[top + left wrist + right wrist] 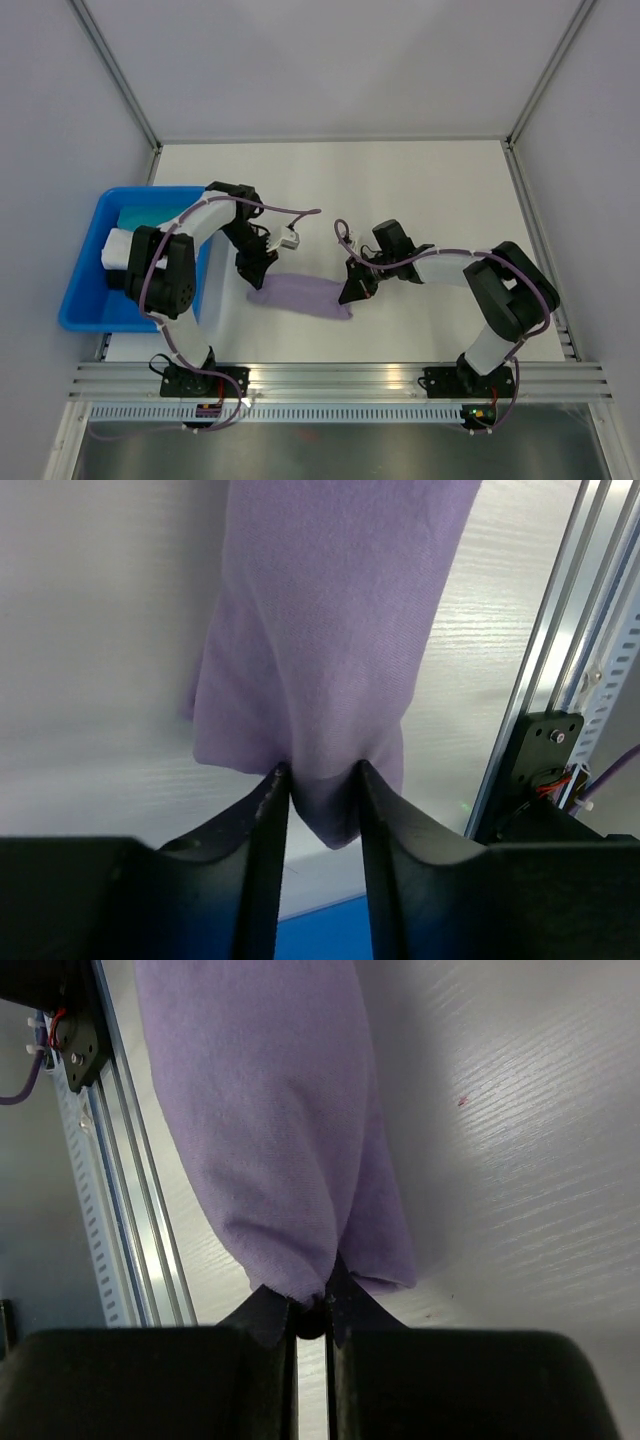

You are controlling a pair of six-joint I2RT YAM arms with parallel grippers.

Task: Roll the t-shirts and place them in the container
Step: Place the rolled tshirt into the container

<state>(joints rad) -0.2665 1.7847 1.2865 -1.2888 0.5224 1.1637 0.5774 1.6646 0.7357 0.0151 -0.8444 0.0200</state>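
Observation:
The lavender t-shirt (300, 294) lies on the white table as a narrow, bunched strip running left to right between my two arms. My left gripper (252, 279) is at its left end. In the left wrist view the t-shirt (320, 630) bulges between the two fingers of the left gripper (321, 770), which are opening around it. My right gripper (352, 295) is at the strip's right end. There the right gripper (318, 1305) has its jaws nearly together, pinching an edge of the t-shirt (270, 1110).
A blue bin (80, 300) stands at the table's left edge, holding a teal cloth (140, 215) and a white cloth bundle (115, 250). An aluminium rail (340, 378) runs along the near edge, close to the strip. Grey walls enclose the table.

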